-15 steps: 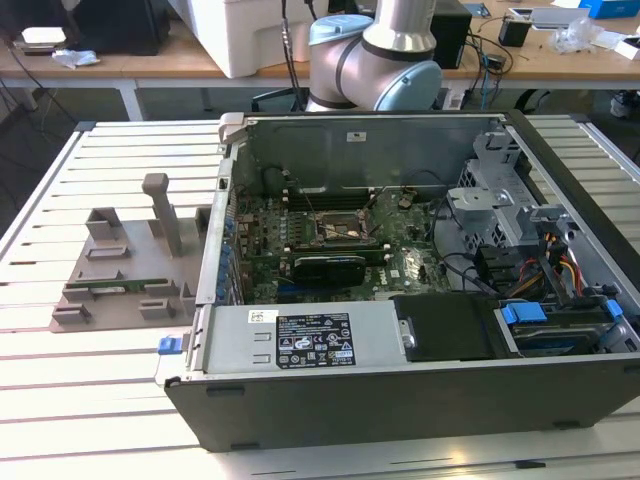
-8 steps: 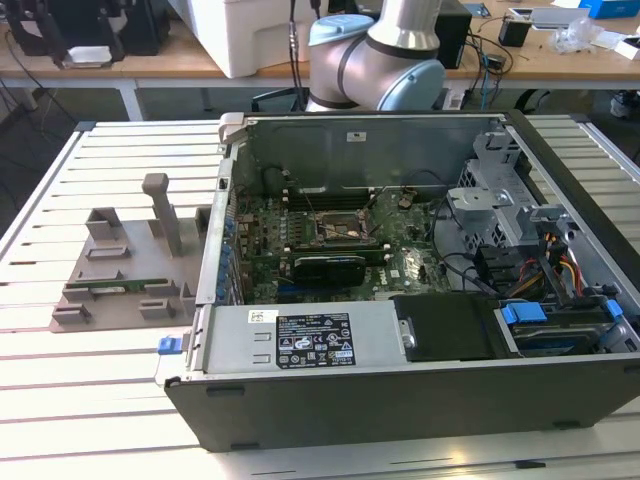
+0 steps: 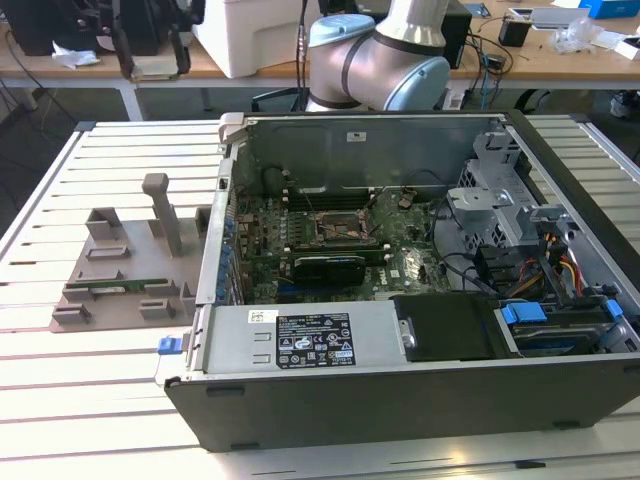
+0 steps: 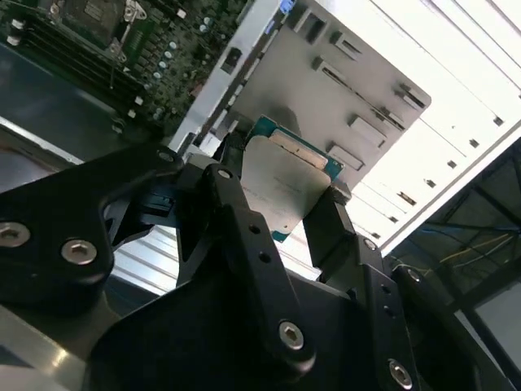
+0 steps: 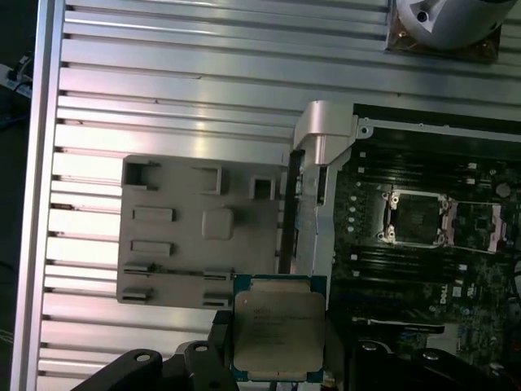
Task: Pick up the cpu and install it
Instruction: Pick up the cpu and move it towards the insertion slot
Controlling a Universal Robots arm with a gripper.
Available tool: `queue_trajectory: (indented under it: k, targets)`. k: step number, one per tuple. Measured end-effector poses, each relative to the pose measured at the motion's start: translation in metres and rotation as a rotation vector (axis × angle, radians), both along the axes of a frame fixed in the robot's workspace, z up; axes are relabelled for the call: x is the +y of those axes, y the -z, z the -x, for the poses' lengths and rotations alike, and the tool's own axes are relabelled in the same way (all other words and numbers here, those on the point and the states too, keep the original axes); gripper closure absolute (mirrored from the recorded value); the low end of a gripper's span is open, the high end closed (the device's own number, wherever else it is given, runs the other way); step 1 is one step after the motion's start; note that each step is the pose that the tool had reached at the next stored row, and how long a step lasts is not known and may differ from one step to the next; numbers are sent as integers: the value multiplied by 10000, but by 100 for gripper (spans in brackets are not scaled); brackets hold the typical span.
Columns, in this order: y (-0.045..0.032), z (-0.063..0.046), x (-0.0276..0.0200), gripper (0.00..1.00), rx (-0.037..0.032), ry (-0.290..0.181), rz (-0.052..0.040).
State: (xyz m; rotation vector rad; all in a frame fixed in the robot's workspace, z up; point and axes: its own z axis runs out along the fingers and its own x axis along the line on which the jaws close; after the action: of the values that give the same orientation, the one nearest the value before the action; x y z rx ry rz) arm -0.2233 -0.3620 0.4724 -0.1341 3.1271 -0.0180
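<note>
While the gripper is clamped on the cpu, its black jaws pinching two opposite edges, the chip hangs clear of the table, seen against the gray fixture plate in the second wrist view. First wrist view: cpu turns its silvery lid flat toward the camera, with a green board rim around it. The part is square, so no real long axis; its sides run parallel to the table slats. There it overlaps the near corner of the fixture plate and sits just beside the open side of the computer case. Exterior view: fixture plate on the slatted table at the exterior view's left, with a thin green memory stick lying in it. The case fills centre and right, lid off. The socket sits mid-board and uncovered — memory slots just above it in the frame, a black card just below. The robot arm stands at upper centre, behind the case.
</note>
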Motion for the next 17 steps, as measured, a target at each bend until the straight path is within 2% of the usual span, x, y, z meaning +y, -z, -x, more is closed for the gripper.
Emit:
queue_trajectory:
  k: [4,6,12,13,14,16,17]
  targets:
    - [100,-360,0,46,53,-1,-1]
    - [132,-446,0,46,66,-2,-1]
    - [249,-807,0,46,103,-1,-7]
    - [260,-872,0,46,104,0,-45]
    - [267,-937,-1,46,108,-1,-162]
    - [277,-995,-1,46,109,-2,-328]
    - [286,-1025,-2,46,111,-3,-375]
